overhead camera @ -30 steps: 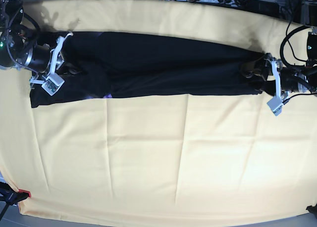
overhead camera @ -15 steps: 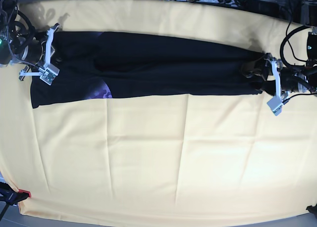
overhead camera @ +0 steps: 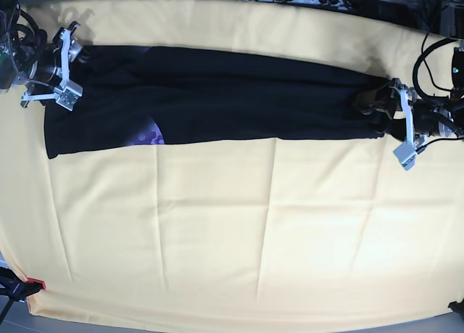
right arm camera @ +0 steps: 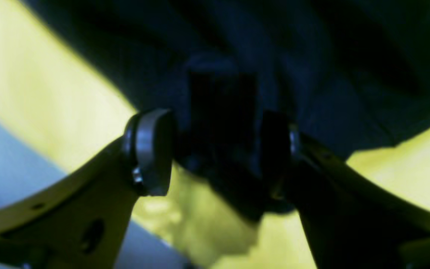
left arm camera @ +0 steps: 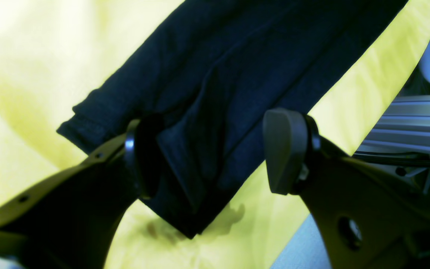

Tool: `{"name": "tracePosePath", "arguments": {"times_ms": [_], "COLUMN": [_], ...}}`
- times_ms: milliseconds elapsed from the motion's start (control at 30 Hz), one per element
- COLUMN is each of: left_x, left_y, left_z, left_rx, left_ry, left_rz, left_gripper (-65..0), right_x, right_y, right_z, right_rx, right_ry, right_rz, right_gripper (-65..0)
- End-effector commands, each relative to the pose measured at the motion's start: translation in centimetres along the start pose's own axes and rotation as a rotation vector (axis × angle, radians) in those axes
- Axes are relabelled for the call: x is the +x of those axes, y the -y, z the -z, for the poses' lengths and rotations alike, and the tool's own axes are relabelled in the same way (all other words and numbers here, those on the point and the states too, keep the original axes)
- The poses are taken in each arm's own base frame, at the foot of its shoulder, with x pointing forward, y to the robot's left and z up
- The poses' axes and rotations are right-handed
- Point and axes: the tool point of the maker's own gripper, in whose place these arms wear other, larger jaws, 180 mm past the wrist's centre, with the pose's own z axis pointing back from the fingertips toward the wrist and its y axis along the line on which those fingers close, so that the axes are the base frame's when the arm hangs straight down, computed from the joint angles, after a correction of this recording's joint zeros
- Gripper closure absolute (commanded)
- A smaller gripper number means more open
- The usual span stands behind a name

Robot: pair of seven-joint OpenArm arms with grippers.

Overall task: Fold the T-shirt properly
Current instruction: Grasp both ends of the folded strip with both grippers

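I have the T-shirt [overhead camera: 217, 93] lying as a long black band across the upper part of the base view, on the yellow cloth [overhead camera: 232, 231] that covers the counter, with a bit of purple print [overhead camera: 148, 136] peeking out at its lower edge toward the left.

My left gripper [overhead camera: 388, 114] sits at the band's right end. In its wrist view the jaws stand wide with the bunched shirt end [left arm camera: 200, 123] between them, and nothing is pinched. My right gripper [overhead camera: 64, 66] is at the upper left; its wrist view shows the jaws spread, dark cloth between them. I cannot tell whether cloth touches the pads.

My worry: if I pull either arm back with fabric snagged on a pad, the end drags and the narrow fold opens. The left end already looks uneven, so a cross fold from here could come out skewed. Closing on only the top layer would peel the band apart.

Compared with a second ago, the right gripper has let go and moved up and left off the shirt, which now lies flatter there. The left gripper has not moved.
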Motion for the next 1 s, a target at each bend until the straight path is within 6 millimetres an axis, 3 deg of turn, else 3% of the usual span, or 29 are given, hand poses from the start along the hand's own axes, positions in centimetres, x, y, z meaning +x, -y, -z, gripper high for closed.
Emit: {"name": "tracePosePath", "arguments": {"times_ms": [0,100,200,233,300,333,433,500,667,833,967], "left_x": [1.1,1.1,1.3,1.7,2.5,3.0,4.4,5.1,2.8,-1.7,-3.3], "left_y": [-0.2,-0.2,-0.2,-0.3,-0.7,-1.0,-2.3,-3.3,-6.3,-7.1,-6.4], "left_z": [-1.1,-1.1,-1.2,-1.3,-1.9,-2.5,-4.7,-6.4,-8.6,-6.7,-4.5], "left_rx": [0.015,0.016,0.016,0.020,0.040,0.056,0.123,0.180,0.351,0.413,0.392], "left_ry": [0.022,0.020,0.029,0.051,0.094,0.118,0.209,0.269,0.347,0.341,0.354], "left_rz": [0.033,0.033,0.033,0.033,0.025,0.021,-0.011,-0.034,-0.183,-0.335,-0.387], "left_gripper": [-43.0,-43.0,-43.0,-43.0,-43.0,-43.0,-43.0,-43.0,-43.0,-43.0,-43.0], "right_x": [1.1,3.0,6.1,7.1,8.2,8.5,8.0,6.7,2.7,1.5,1.6], "right_y": [1.2,1.9,2.2,2.1,1.8,1.7,2.0,2.8,3.2,3.1,3.1], "right_z": [-1.5,-3.7,-5.8,-6.2,-5.9,-5.4,-3.1,-1.1,3.1,4.2,4.2], "right_rx": [-0.050,-0.127,-0.175,-0.164,-0.134,-0.121,-0.114,-0.136,-0.118,-0.110,-0.108], "right_ry": [0.026,0.074,0.242,0.310,0.409,0.445,0.506,0.500,0.414,0.388,0.392], "right_rz": [-0.039,-0.093,-0.048,-0.009,0.055,0.092,0.183,0.255,0.400,0.460,0.461], "right_gripper": [-38.3,-38.2,-32.7,-26.6,-6.7,0.0,0.0,0.0,0.0,0.0,0.0]}}
